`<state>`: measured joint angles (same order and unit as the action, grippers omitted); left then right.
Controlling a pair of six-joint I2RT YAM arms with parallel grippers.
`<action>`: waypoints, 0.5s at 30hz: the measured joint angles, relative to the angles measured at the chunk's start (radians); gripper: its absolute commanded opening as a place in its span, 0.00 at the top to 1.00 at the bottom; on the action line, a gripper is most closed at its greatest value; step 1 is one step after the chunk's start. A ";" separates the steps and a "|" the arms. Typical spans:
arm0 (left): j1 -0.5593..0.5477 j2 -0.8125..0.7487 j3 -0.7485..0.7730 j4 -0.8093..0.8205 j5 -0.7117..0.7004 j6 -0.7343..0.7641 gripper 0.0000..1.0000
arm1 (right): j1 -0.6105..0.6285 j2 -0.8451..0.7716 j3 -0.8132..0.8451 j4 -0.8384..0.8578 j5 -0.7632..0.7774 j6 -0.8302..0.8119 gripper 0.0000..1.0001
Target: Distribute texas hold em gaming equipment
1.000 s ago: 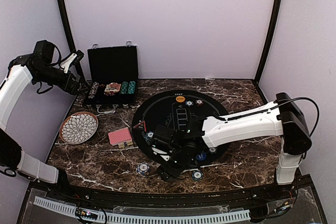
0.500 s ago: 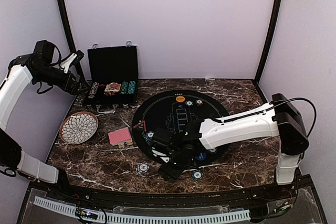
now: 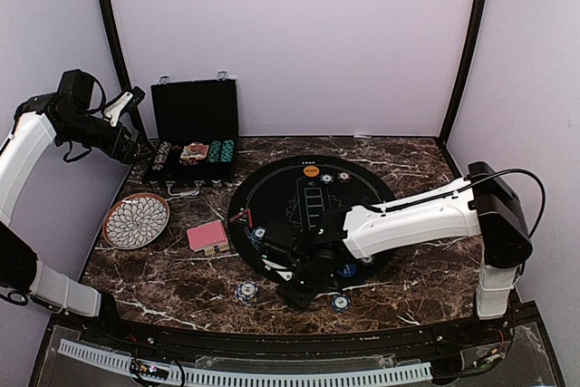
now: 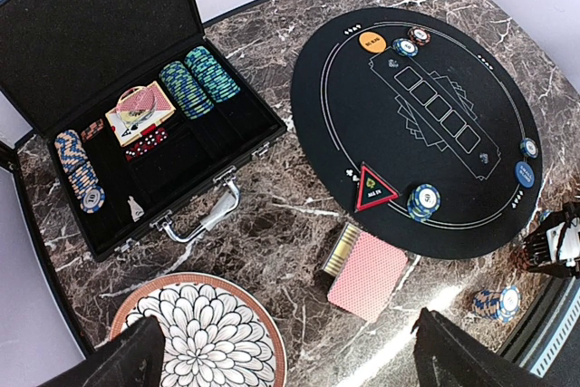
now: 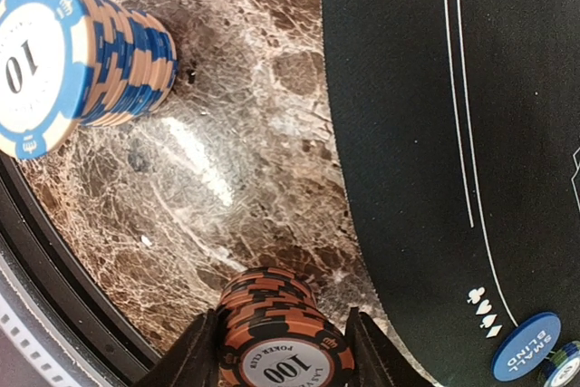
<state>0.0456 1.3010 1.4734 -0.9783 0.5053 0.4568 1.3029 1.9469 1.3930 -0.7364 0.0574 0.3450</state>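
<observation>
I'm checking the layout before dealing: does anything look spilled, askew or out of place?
Nothing looks spilled or damaged. Only the red-backed deck lies skewed on the marble beside the black mat, and its card edges look uneven.

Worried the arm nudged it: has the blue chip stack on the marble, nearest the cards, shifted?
No. The blue chip stack sits where it was, off the black mat's near edge.
</observation>
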 measured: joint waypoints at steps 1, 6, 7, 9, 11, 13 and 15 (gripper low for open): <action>0.000 0.000 0.000 0.000 0.000 0.000 0.01 | 0.000 0.000 0.000 0.000 0.001 0.000 0.54; 0.000 0.000 0.000 0.000 0.000 0.000 0.01 | 0.000 0.000 0.006 -0.013 0.007 0.000 0.55; 0.000 0.000 0.000 0.000 0.000 0.000 0.01 | 0.000 0.000 0.011 -0.021 0.009 0.000 0.55; 0.000 0.000 0.000 0.000 0.000 0.000 0.01 | 0.000 -0.002 0.024 -0.032 0.011 0.000 0.55; 0.000 0.000 0.000 0.000 0.000 0.000 0.01 | 0.000 -0.006 0.043 -0.046 0.016 0.000 0.55; 0.000 0.000 0.000 0.000 0.000 0.000 0.01 | 0.000 -0.010 0.067 -0.058 0.020 0.000 0.56; 0.000 0.000 0.000 0.000 0.001 0.000 0.01 | -0.002 -0.011 0.097 -0.069 0.024 0.000 0.56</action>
<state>0.0456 1.3006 1.4734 -0.9783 0.5064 0.4568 1.3010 1.9354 1.4899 -0.8051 0.0814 0.3450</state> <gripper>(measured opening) 0.987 0.443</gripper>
